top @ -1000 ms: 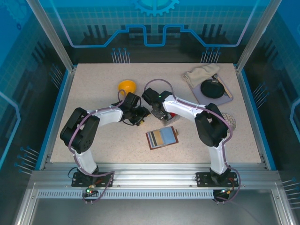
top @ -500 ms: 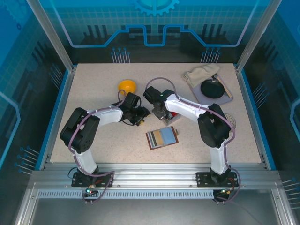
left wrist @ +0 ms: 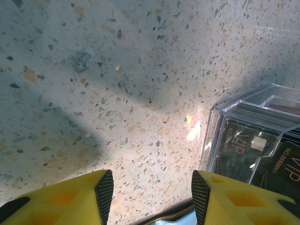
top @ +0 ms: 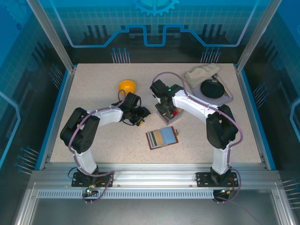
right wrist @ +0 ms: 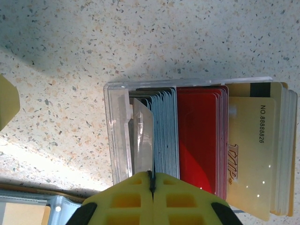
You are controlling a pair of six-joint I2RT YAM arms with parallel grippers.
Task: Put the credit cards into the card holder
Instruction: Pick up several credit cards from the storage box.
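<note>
Top external: you'll find the card holder [top: 162, 137] lying open on the table [top: 93, 93], near centre. Just beyond, your left gripper [left wrist: 152, 187] has its fingers apart over bare tabletop. Your right gripper [right wrist: 151, 180] is pressed together at a pale card [right wrist: 143, 136]; whether it pinches the card, cannot tell. The credit cards [right wrist: 199, 136] stand in the clear tray [right wrist: 112, 131].

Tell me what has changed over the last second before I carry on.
The right arm swung a little to the right and away from its base. Its jaws closed over the clear box, pinching what looks like the edge of a pale card tipped out of the stack. The left arm, jaws open above the table, and the open wallet stayed put.
</note>
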